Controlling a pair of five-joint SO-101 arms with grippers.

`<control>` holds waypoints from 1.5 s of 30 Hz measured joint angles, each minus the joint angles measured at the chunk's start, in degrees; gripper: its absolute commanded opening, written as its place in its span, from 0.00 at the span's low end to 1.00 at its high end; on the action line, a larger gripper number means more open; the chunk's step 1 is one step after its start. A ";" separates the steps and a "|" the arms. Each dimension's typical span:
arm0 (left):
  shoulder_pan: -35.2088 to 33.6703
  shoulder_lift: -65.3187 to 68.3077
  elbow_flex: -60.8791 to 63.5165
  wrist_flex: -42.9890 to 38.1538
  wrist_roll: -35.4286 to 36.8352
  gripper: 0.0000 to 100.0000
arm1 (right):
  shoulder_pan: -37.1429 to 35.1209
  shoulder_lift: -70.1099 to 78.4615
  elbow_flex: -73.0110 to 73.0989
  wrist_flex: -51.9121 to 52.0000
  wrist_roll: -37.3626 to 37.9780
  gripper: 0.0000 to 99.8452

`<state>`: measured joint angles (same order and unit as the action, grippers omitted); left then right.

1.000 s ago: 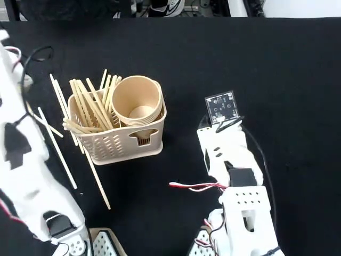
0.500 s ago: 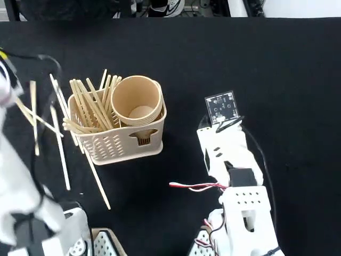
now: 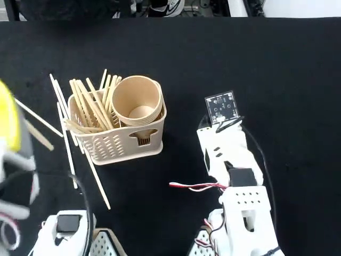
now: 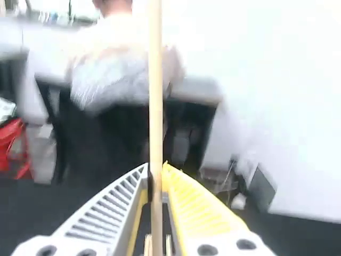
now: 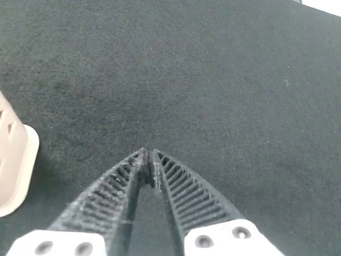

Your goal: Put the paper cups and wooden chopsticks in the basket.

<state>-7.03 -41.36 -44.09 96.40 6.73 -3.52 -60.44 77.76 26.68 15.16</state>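
The left end effector (image 4: 155, 178) is closed narrow on one wooden chopstick (image 4: 155, 80), whose long axis runs straight out between the jaws. In the high view the left arm (image 3: 8, 122) is raised at the left edge of the bench (image 3: 240, 53). The basket (image 3: 114, 144) lies to its right, already holding the paper cups (image 3: 136, 100). Loose chopsticks (image 3: 67, 152) lie between them. I judge the stick must tip downward over the basket's left part. The right end effector (image 5: 147, 160) is closed on nothing, over open bench right of the basket.

High view: down over table (image 3: 277, 58). Left wrist: faces room (image 4: 298, 80). Right wrist: near table, shares basket (image 5: 11, 154).
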 measured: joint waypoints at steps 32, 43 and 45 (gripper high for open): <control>3.52 -39.03 97.58 -54.07 2.90 0.26 | 0.00 0.00 0.00 0.00 0.00 0.01; -6.07 -26.37 71.91 -29.01 6.68 0.26 | 0.00 0.00 0.00 0.00 0.00 0.01; -10.90 -19.69 66.64 -25.23 6.68 0.26 | 0.00 0.00 0.00 0.00 0.00 0.01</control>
<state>-17.93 -61.05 22.55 71.16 13.41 -3.52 -60.44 77.76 26.68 15.16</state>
